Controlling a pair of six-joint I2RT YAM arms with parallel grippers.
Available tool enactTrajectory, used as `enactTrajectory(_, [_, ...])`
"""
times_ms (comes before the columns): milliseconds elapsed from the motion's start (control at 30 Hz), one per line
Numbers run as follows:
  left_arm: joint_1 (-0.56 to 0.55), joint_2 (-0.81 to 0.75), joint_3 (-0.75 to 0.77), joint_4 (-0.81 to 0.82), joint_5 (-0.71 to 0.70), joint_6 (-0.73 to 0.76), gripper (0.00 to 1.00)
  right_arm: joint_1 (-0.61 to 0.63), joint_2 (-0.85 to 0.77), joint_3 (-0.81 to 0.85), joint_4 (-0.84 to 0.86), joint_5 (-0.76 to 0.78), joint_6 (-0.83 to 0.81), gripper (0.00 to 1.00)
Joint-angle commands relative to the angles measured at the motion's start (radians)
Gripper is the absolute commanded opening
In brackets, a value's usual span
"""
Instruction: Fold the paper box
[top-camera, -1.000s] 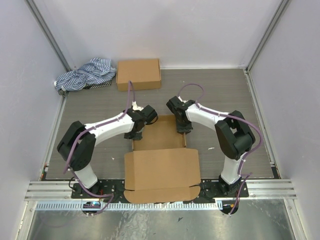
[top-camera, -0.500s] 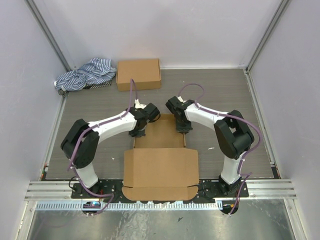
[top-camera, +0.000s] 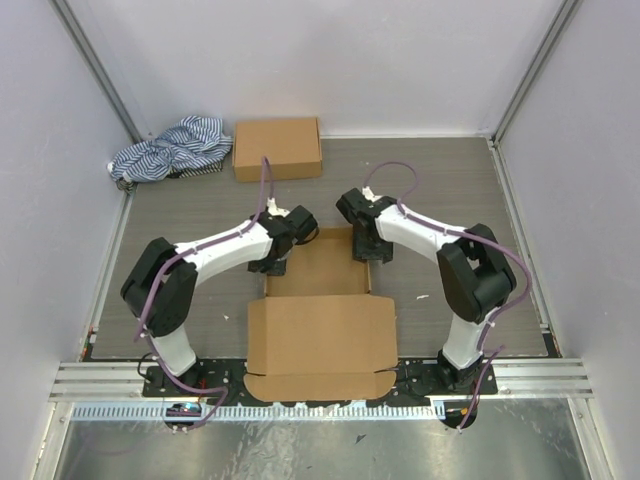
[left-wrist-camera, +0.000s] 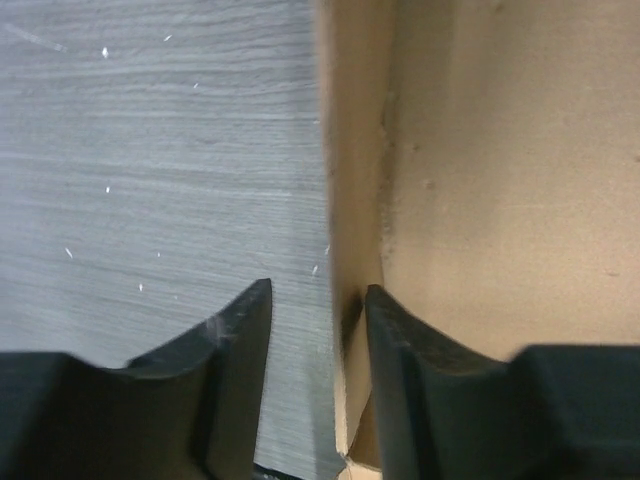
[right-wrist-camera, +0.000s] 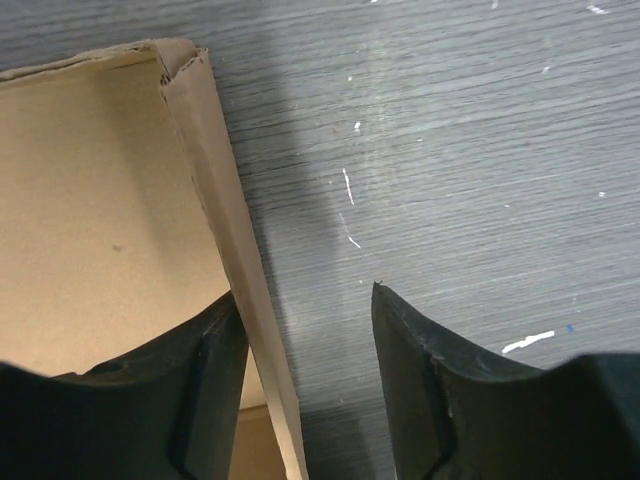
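The paper box (top-camera: 318, 268) lies half-folded mid-table, brown cardboard with raised side walls. Its wide lid flap (top-camera: 320, 335) lies flat toward the arms' bases. My left gripper (top-camera: 273, 262) is at the box's left wall. In the left wrist view this gripper (left-wrist-camera: 318, 305) is open and straddles the left wall (left-wrist-camera: 352, 180), one finger inside the box and one over the table. My right gripper (top-camera: 366, 252) is at the right wall. Seen from the right wrist, it (right-wrist-camera: 305, 305) is open astride the right wall (right-wrist-camera: 222, 190), its outer finger well off the cardboard.
A second, closed cardboard box (top-camera: 277, 148) sits at the back of the table. A crumpled blue-striped cloth (top-camera: 168, 148) lies in the back left corner. White walls enclose the table on three sides, and a metal rail (top-camera: 320, 378) runs along the near edge.
The lid flap's front edge has drawn back slightly from the rail. The left arm has swung in a little, and the right gripper has opened wider.
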Motion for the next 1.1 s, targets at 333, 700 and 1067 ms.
enactTrajectory(333, [0.036,-0.275,0.110,-0.095,-0.027,0.096,0.59,-0.016,-0.210,0.232,0.125,-0.100,-0.347,0.70])
enactTrajectory(700, [0.038,-0.708,-0.079,-0.059,-0.081,0.181,0.59,0.037,-0.038,0.419,0.277,-0.484,-0.722,0.65])
enactTrajectory(1067, [0.038,-0.924,-0.182,-0.135,-0.154,0.207,0.60,0.127,0.248,0.638,0.198,-0.480,-0.855,0.64])
